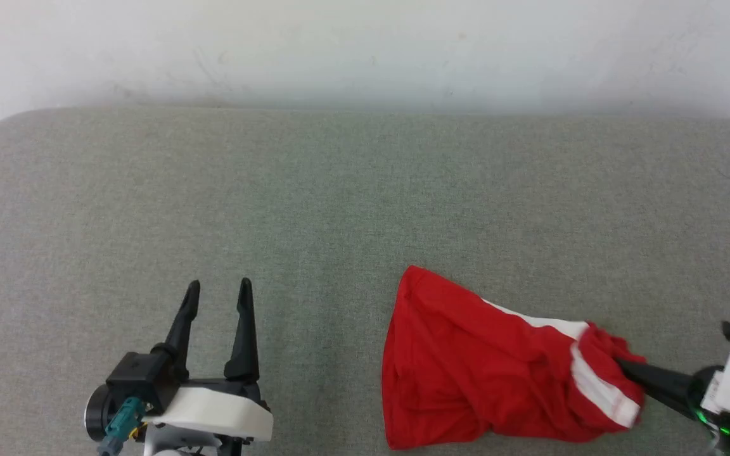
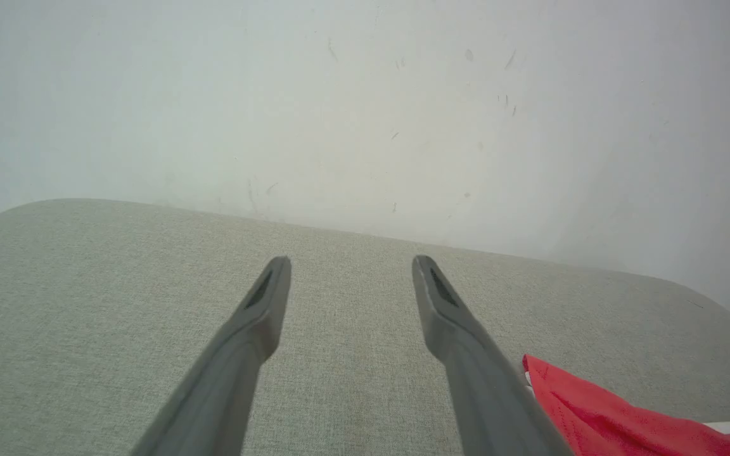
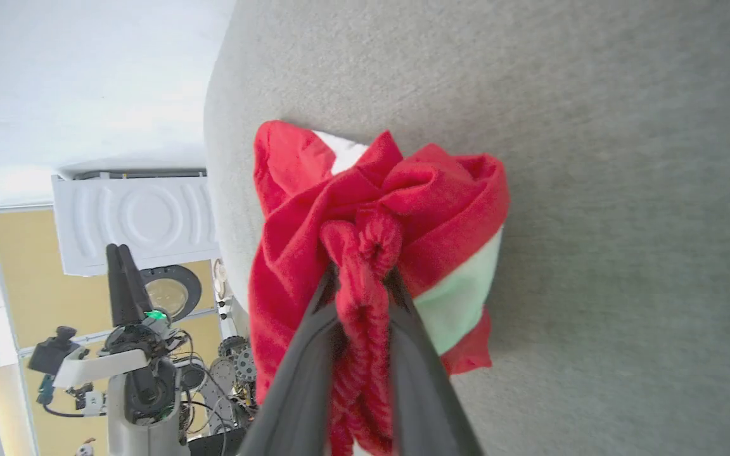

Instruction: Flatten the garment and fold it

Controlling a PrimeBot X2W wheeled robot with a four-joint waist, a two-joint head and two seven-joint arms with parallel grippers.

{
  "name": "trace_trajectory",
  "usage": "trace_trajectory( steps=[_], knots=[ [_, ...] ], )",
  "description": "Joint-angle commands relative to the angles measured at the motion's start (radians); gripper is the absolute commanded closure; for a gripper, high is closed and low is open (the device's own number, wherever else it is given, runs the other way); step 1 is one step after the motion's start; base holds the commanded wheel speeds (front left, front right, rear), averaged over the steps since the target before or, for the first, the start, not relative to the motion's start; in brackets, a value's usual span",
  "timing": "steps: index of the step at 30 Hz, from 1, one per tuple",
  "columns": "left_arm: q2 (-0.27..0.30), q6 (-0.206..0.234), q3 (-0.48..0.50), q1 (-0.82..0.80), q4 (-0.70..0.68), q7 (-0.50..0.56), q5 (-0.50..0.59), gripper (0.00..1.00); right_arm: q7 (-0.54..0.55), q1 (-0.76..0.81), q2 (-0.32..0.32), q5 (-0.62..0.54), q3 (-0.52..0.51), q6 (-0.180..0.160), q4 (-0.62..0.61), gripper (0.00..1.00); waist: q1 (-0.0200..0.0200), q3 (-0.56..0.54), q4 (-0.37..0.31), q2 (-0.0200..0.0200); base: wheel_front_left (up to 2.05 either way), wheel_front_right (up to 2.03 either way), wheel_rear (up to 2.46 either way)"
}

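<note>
- garment (image 1: 466, 373): thin red cloth with white stripes, matt and softly creased; the bunched edge seen in the right wrist view looks ribbed and coarser.
- pad (image 1: 339, 209) beneath it: grey-green woven fabric, matt, finely rough.
- wall (image 1: 365, 50): white, smooth, matt, scuffed.
- left gripper (image 1: 219, 288): dark matt fingers, probably plastic; smooth white shell.

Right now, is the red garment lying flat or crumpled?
Crumpled. The garment lies bunched in folds on the grey surface, and the right tool pinches a gathered red edge.

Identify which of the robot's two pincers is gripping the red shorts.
The right pincer: it is shut on a bunched fold of the shorts. The left pincer stands open, apart from them.
</note>
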Motion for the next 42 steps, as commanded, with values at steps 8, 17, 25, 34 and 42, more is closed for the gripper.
trace_trajectory(
  steps=[8,17,25,34,42],
  knots=[
    [0.005,-0.008,-0.016,-0.001,0.005,0.007,-0.001,0.0,-0.175,-0.028,0.005,0.238,0.33,-0.001,0.033,1.0,0.0,-0.013,0.017,-0.0001,0.0,0.0,0.0],
    [-0.013,-0.016,-0.047,-0.034,0.009,0.006,0.001,0.0,-0.676,-0.116,0.005,0.108,0.659,-0.001,0.21,1.0,0.0,0.02,0.061,-0.0001,0.0,0.0,0.0],
    [-0.021,-0.011,-0.042,-0.044,0.025,-0.008,-0.002,0.0,-0.878,-0.147,0.005,-0.133,0.805,-0.001,0.259,0.0,0.0,0.039,0.048,-0.0001,0.0,0.0,0.0],
    [-0.002,0.002,-0.023,-0.032,0.026,-0.008,-0.004,0.0,-0.862,-0.039,-0.121,-0.412,0.874,-0.001,-0.127,0.0,0.0,0.015,-0.026,-0.0001,0.0,0.0,0.0],
    [0.023,0.018,0.002,-0.033,0.019,-0.001,-0.007,0.0,-0.91,0.076,-0.176,-0.533,0.766,-0.001,-0.433,0.0,0.0,0.004,-0.083,-0.0001,0.0,0.0,0.0]
  ],
)
